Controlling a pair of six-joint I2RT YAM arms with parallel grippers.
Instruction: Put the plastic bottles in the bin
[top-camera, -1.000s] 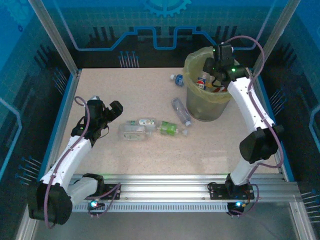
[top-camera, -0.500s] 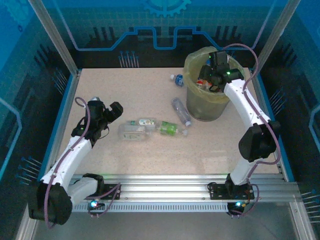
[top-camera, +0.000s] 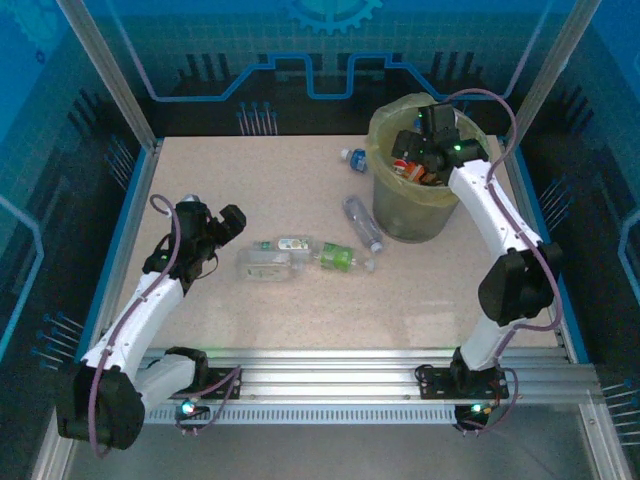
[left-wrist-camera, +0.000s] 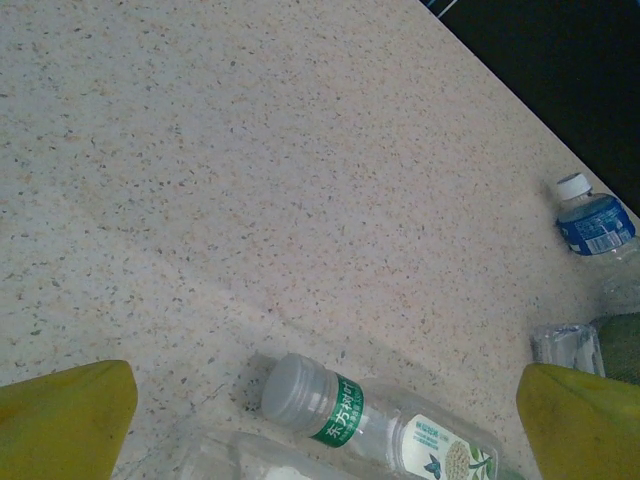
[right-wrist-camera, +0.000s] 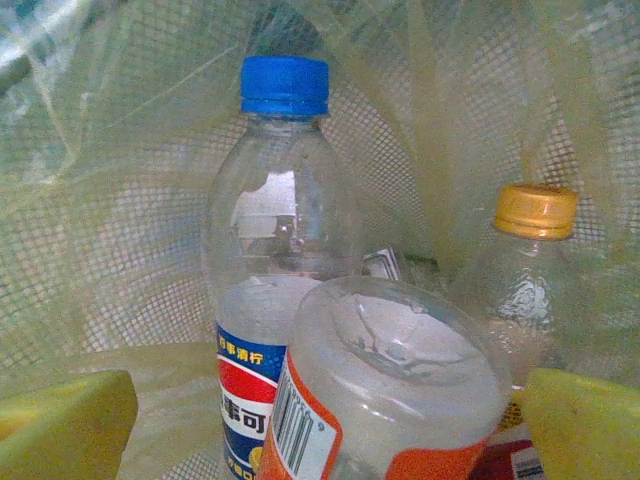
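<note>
My right gripper (top-camera: 416, 150) is down inside the bin (top-camera: 412, 215), which is lined with a yellow-green bag (right-wrist-camera: 120, 200). In the right wrist view its fingers (right-wrist-camera: 70, 425) stand wide apart, open. An orange-labelled bottle (right-wrist-camera: 400, 380) lies loose between them, base toward the camera. Behind it stand a blue-capped bottle (right-wrist-camera: 270, 300) and a yellow-capped bottle (right-wrist-camera: 530, 260). My left gripper (top-camera: 228, 218) hovers open over the table, just left of a green-banded bottle (left-wrist-camera: 380, 420) and a clear bottle (top-camera: 265, 264). A green-labelled bottle (top-camera: 340, 258) lies further right.
A clear bottle (top-camera: 362, 223) lies beside the bin's left wall, and a blue-labelled bottle (top-camera: 352, 158) sits behind it near the back edge. Blue rails (top-camera: 118, 240) and metal posts frame the speckled table (top-camera: 300, 310).
My right gripper has sunk from above the rim into the bin, and the bottle it carried now rests among the others. The left arm has hardly moved.
</note>
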